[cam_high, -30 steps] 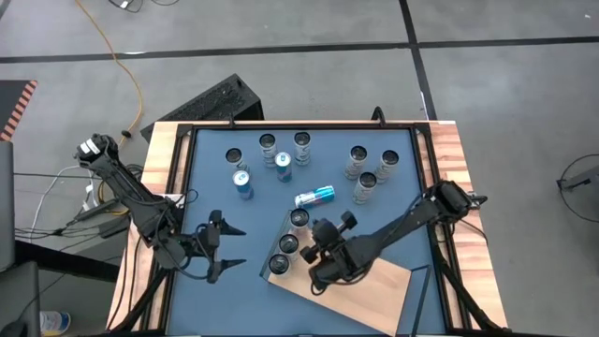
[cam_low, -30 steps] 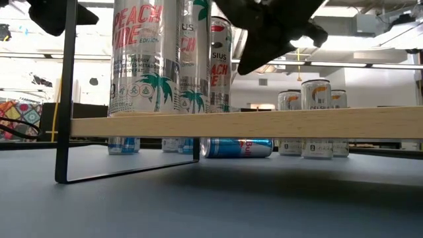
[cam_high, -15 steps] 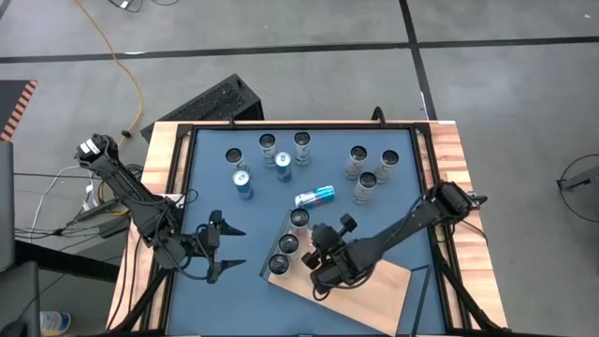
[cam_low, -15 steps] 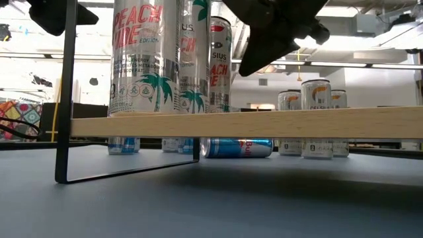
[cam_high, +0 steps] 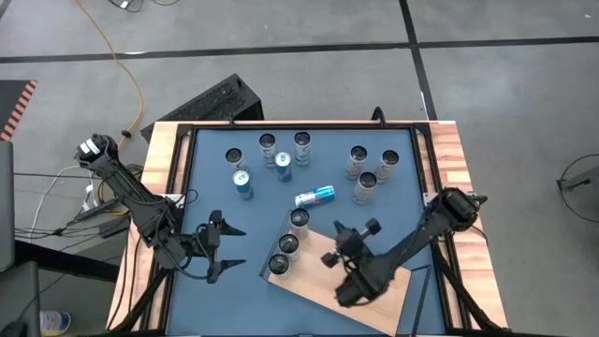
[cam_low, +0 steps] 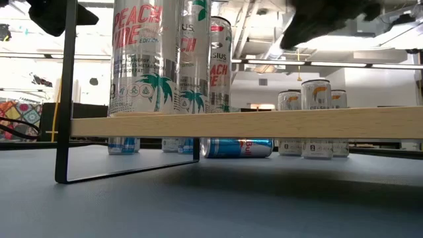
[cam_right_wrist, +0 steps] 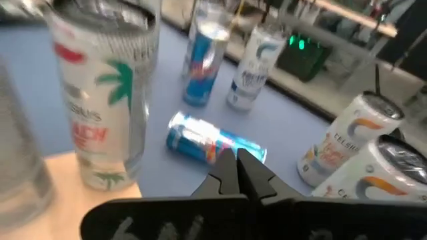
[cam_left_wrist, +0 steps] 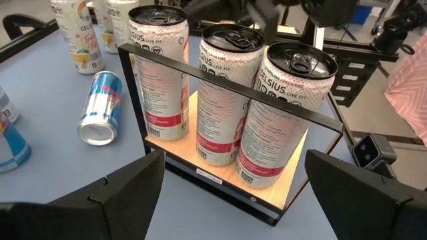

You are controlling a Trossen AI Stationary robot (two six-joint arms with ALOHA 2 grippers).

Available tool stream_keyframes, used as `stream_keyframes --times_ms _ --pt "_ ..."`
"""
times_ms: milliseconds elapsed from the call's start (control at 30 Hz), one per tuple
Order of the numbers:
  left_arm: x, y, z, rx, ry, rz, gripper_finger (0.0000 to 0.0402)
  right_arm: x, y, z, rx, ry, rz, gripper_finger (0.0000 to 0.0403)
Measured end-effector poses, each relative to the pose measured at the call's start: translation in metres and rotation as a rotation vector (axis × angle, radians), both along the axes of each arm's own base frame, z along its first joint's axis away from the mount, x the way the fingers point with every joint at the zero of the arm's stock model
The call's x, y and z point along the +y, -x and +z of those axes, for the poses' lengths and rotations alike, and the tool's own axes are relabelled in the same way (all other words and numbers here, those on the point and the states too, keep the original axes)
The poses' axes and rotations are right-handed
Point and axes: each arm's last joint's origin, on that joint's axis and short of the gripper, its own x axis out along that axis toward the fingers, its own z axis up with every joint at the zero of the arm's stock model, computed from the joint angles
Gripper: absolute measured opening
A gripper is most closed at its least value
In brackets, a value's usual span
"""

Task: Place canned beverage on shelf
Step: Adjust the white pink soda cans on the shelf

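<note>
Left tool [cam_high: 227,251] waits released near the counter's [cam_high: 211,178] left edge. Three cans [cam_high: 289,243] stand upright in a row at the shelf's [cam_high: 374,301] left end. Right tool [cam_high: 329,256], clenched and empty, has backed off them toward the front-right. The next can [cam_high: 314,196] lies on its side mid-counter, long axis running left-right.

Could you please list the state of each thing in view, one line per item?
Shelf: on the table, holding three cans.
Three cans on the shelf: upright in a row.
Blue can: lying on its side.
Other cans on the table: upright.
Left gripper: open, empty.
Right gripper: shut, empty, above the shelf.
</note>
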Motion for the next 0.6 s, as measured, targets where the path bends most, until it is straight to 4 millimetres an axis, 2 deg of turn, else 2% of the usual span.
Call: stream_keyframes --times_ms 133,300,500,600 --pt "0.0 0.0 0.0 -0.001 -0.01 -0.003 0.0348 0.008 0.018 0.01 -0.067 -0.002 0.008 0.0" --pt "-0.001 -0.001 0.002 -0.016 0.009 -0.009 0.0348 0.015 0.022 0.028 -0.127 -0.049 0.069 0.0" --pt "-0.002 -0.001 0.005 -0.037 0.011 -0.02 0.0348 0.01 0.017 0.058 0.017 -0.107 0.214 0.0" --pt "-0.002 -0.001 0.005 -0.038 0.007 -0.021 0.0348 -0.002 0.027 0.062 0.036 -0.108 0.242 0.0"
